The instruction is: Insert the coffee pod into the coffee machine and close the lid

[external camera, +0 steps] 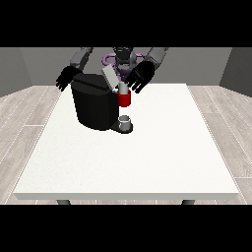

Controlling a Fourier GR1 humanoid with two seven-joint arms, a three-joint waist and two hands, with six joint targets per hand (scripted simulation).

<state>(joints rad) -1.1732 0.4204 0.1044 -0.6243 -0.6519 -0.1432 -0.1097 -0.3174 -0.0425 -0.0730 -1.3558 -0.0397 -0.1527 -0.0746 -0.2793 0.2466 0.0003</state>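
A black coffee machine stands on the white table at the back left of centre. Its grey lid is tilted up and open. At the machine's front sits its red pod holder, with a small grey cup on the round base below. The hand at the view's right hovers just above and right of the holder, fingers spread downward. The silver coffee pod sits in the holder. The hand at the view's left hangs beside the machine's back left corner, fingers relaxed.
The table's left edge and front edge bound a wide bare surface in front of and right of the machine. Grey walls and a wooden floor surround the table.
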